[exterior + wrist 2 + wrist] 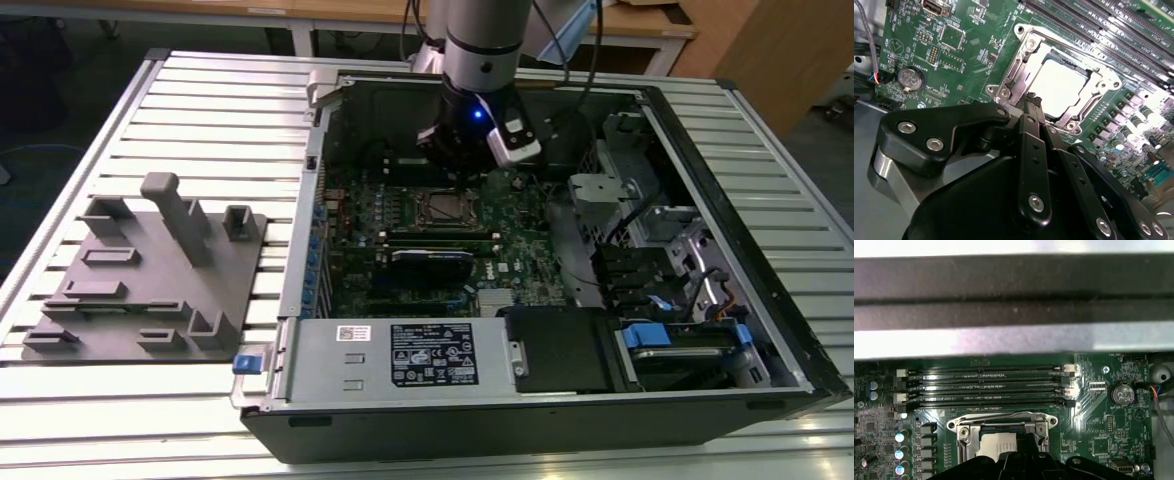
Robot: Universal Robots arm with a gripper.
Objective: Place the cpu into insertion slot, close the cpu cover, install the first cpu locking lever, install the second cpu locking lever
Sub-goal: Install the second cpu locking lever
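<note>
In the second wrist view the black gripper [1035, 102] body covers the near corner of the cpu cover [1026, 60], and the cpu [1059, 86] is washed out by glare, so its surface cannot be read. In the first wrist view the gripper hides the lower part of the insertion slot [1002, 432]. In the exterior view the arm hides the jaws; their state cannot be told.
</note>
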